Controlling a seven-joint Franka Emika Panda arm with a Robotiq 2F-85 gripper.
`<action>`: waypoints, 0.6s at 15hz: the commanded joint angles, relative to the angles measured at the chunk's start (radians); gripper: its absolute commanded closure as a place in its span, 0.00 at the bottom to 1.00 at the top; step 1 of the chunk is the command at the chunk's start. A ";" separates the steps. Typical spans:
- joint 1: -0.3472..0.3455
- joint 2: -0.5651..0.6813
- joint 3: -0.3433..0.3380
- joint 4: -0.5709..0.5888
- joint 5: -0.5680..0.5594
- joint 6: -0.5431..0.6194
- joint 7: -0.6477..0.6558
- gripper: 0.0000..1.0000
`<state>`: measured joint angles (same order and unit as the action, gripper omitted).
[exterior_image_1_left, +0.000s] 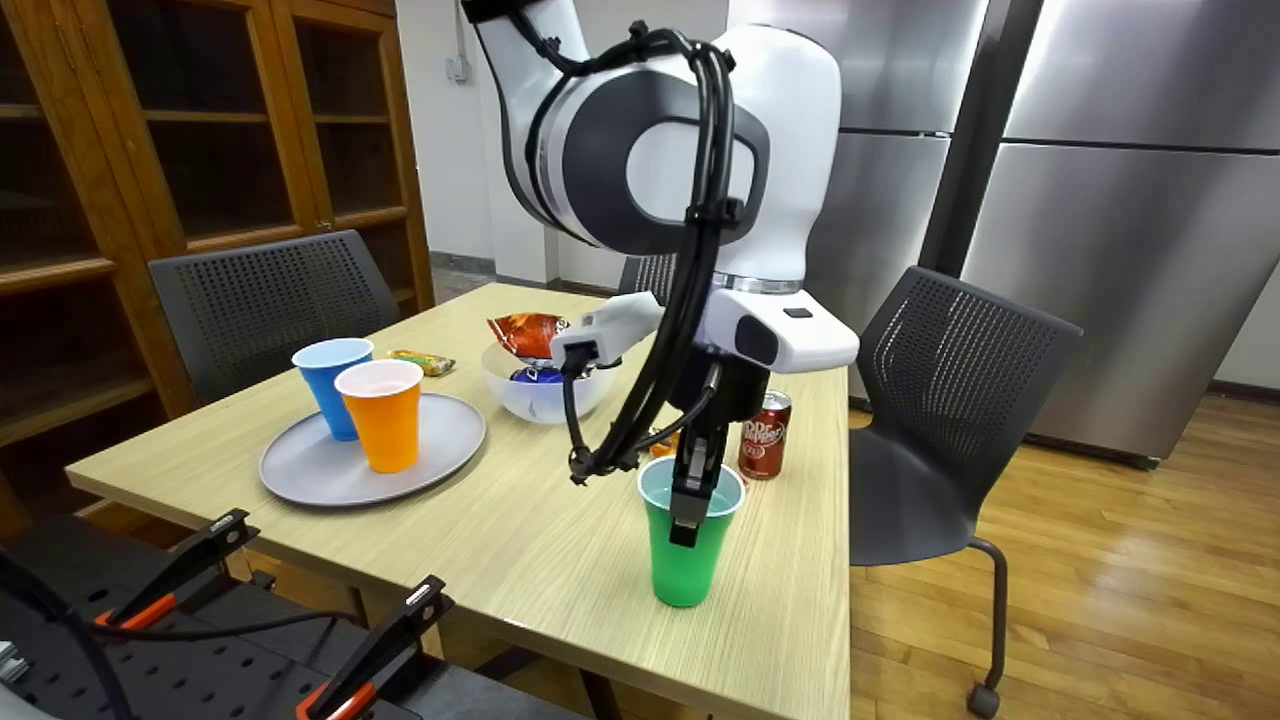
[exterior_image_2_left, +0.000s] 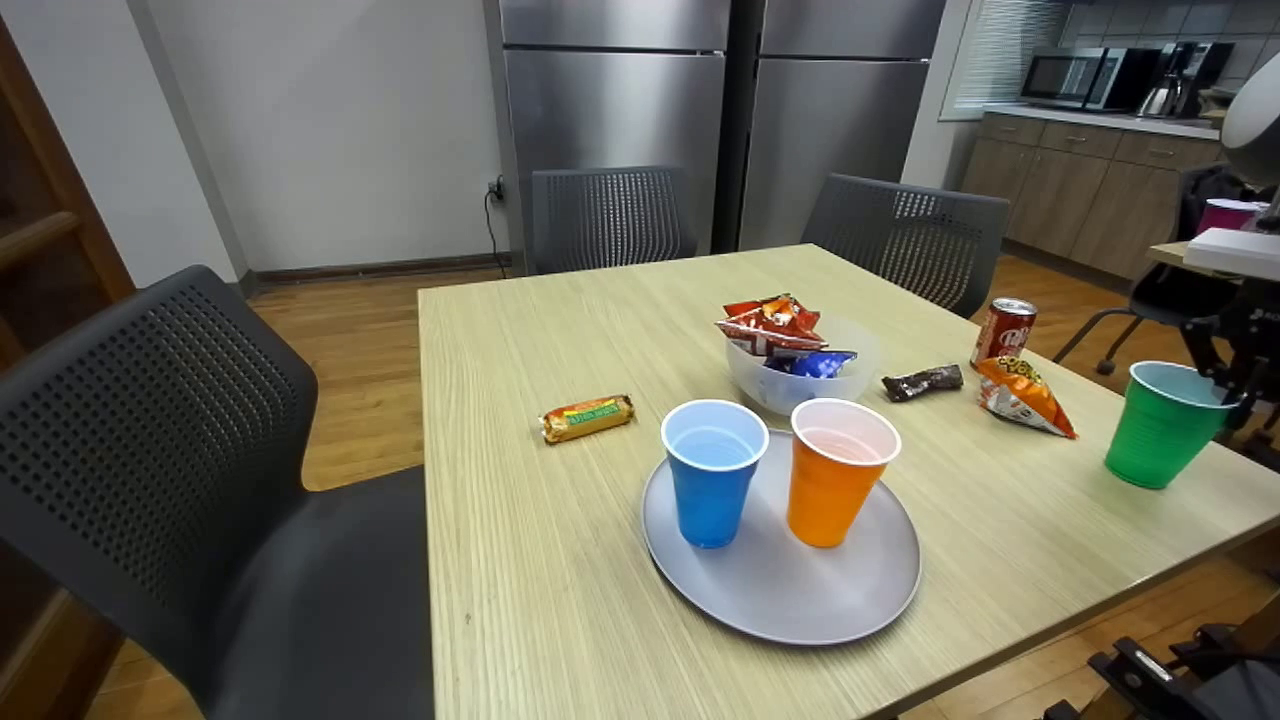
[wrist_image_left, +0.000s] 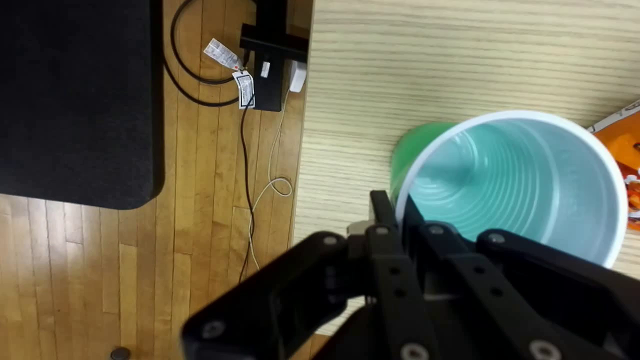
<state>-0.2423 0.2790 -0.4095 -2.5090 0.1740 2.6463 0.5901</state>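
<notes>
A green plastic cup (exterior_image_1_left: 683, 575) stands on the tabletop (exterior_image_1_left: 540, 530), near its edge, mouth up, its inside a pale aqua. The claw (wrist_image_left: 398, 210) is nearly closed, pinching the cup's wall at the rim: in the wrist view one finger (wrist_image_left: 382, 205) lies outside the cup and the other dips inside, with the white lip between them.

Near the cup lies an orange snack bag (exterior_image_2_left: 1028, 395), and close behind that stands a Dr Pepper can (exterior_image_2_left: 1003, 332). A dark-wrapped bar (exterior_image_2_left: 922, 383) lies between the bag and a translucent bowl (exterior_image_1_left: 530, 402) holding red snack bags (exterior_image_2_left: 775, 325) and a blue packet (exterior_image_2_left: 824, 364).

Well apart from the green cup, a round gray plate (exterior_image_2_left: 790, 605) carries a blue plastic cup (exterior_image_2_left: 710, 490) and an orange plastic cup (exterior_image_2_left: 835, 490), both upright, side by side. A gold-wrapped bar (exterior_image_2_left: 587, 418) lies on the tabletop beyond the plate. Dark mesh-backed chairs (exterior_image_1_left: 965, 400) surround the tabletop, with stainless-steel refrigerators (exterior_image_1_left: 1150, 270) in the background.
</notes>
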 joint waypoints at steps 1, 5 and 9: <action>0.033 -0.012 -0.021 0.006 -0.037 -0.018 0.068 1.00; 0.051 -0.032 -0.021 -0.020 -0.044 -0.006 0.108 0.99; 0.086 -0.072 -0.030 -0.071 -0.082 0.013 0.197 0.99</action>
<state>-0.1952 0.2612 -0.4210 -2.5177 0.1438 2.6468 0.6948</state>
